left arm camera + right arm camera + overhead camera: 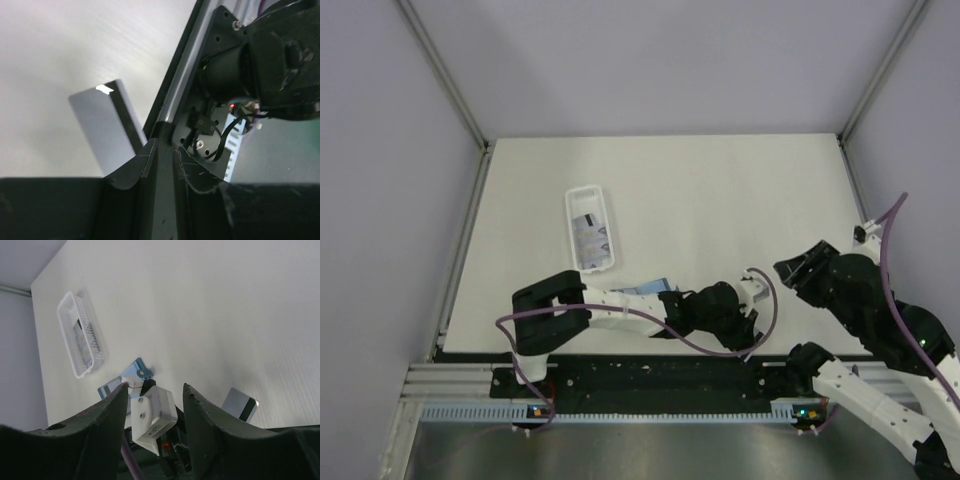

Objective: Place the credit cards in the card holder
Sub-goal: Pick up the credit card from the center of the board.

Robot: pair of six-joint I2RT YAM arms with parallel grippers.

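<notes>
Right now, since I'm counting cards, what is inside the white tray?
The white tray holds pale cards with dark markings. How many are stacked cannot be told, because the top ones cover whatever lies beneath.

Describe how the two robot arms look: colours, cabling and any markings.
Both match: glossy black joint housings joined by white links, on the left arm and right arm. A thin purple cable trails along each. Small orange lights glow at their near ends. The right gripper has broad, curved matte-black fingers; the left gripper has the same, finely scratched.
</notes>
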